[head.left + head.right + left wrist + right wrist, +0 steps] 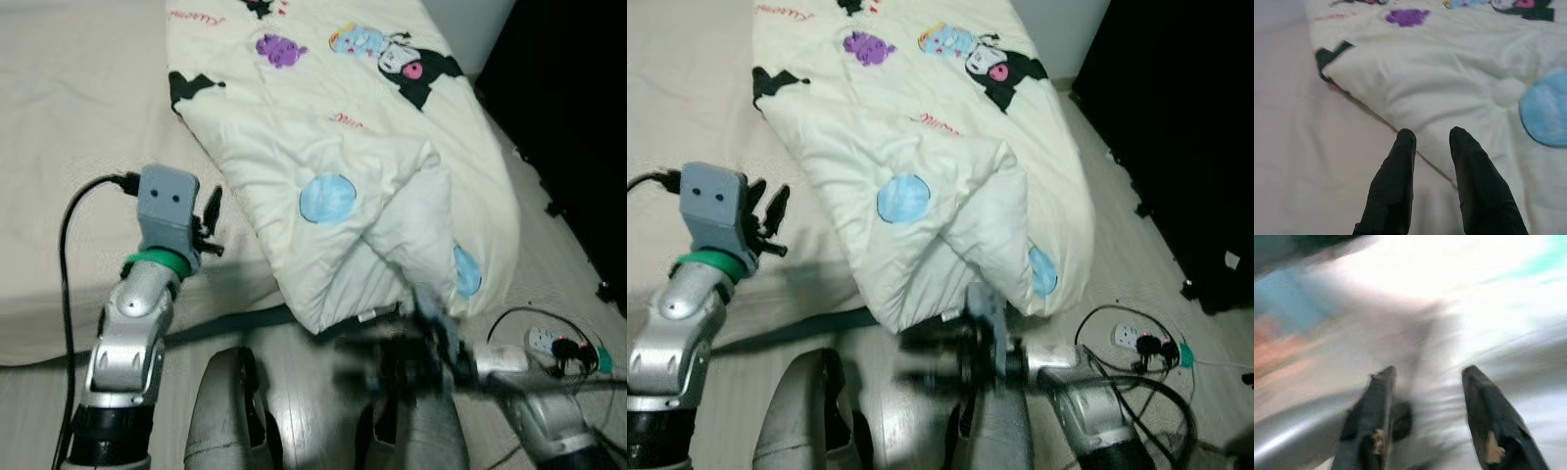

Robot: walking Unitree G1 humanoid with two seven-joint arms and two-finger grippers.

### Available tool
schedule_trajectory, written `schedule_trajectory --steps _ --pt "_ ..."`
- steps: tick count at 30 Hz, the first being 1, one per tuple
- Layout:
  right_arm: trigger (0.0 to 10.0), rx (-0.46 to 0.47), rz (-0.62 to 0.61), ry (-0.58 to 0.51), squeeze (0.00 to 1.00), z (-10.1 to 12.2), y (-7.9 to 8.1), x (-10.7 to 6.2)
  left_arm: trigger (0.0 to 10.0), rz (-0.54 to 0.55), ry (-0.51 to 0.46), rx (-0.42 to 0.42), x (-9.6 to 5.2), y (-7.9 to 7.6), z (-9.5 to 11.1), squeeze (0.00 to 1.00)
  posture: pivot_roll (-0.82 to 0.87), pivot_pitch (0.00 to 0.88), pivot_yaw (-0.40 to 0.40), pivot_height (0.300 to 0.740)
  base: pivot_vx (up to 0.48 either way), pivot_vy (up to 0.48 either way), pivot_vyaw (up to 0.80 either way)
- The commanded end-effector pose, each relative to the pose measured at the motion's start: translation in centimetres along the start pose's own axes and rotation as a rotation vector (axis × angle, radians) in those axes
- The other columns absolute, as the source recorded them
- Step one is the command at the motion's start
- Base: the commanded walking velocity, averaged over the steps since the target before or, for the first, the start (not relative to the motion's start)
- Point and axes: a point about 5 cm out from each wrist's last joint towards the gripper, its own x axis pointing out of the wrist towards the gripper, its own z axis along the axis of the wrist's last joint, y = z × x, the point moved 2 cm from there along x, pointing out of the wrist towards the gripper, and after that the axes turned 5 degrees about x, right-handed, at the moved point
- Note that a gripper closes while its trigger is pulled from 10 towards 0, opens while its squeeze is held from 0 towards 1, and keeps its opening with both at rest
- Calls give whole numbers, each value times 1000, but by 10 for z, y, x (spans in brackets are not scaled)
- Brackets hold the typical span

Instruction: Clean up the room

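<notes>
Two grippers up | left gripper (1432, 139) jaws narrowly spread, empty, just beside comforter (372, 186) edge on bed (69, 147) | right gripper (1427, 377) blurred, jaws spread, below its overhanging corner | comforter: soft, bulky, light; pinch a folded edge

A cream quilted comforter (343, 147), printed with cartoon characters, a purple figure and light-blue discs, is spread diagonally across the bed (69, 147). Its near corner is folded back over itself into a thick flap, and its lower edge is draped over the bed's foot toward the floor.
</notes>
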Motion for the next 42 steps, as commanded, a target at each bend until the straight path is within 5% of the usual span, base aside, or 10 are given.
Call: schedule_trajectory --steps 1,10,18,25,30,31,34,39,41,42 --pt "10000 89 -209 -85 0 -6 -23 -6 10000 -9 35 -10 -4 -4 -6 0 48 201 79 551 0 0 0" --pt "10000 322 -281 -284 0 14 -42 17 10000 -18 27 -34 -8 -8 3 0 87 234 79 551 0 0 0" --pt "10000 359 -284 -256 0 19 -48 44 10000 -74 108 6 -33 -7 -15 0 119 281 63 551 0 0 0" --pt "10000 374 -209 -180 0 17 -38 64 10000 -193 236 -111 -60 -17 -34 0 148 310 36 551 0 0 0" --pt "10000 346 78 -48 0 7 -2 89 10000 -237 261 -150 -72 -18 -33 0 158 314 28 551 0 0 0" --pt "10000 319 241 34 0 -1 23 101 10000 -210 255 -147 -74 -12 -31 0 157 311 22 551 0 0 0" --pt "10000 307 304 65 0 -5 33 105 10000 -198 250 -147 -74 -9 -30 0 157 310 20 551 0 0 0" --pt "10000 282 653 190 0 -28 90 116 10000 -15 150 -119 -65 21 -10 0 151 296 5 551 0 0 0" --pt "10000 287 884 239 0 -39 130 110 10000 180 61 -36 -61 53 10 0 149 289 3 551 0 0 0" --pt "10000 287 884 239 0 -39 130 110 10000 180 61 -36 -61 53 10 0 149 289 3 551 0 0 0"
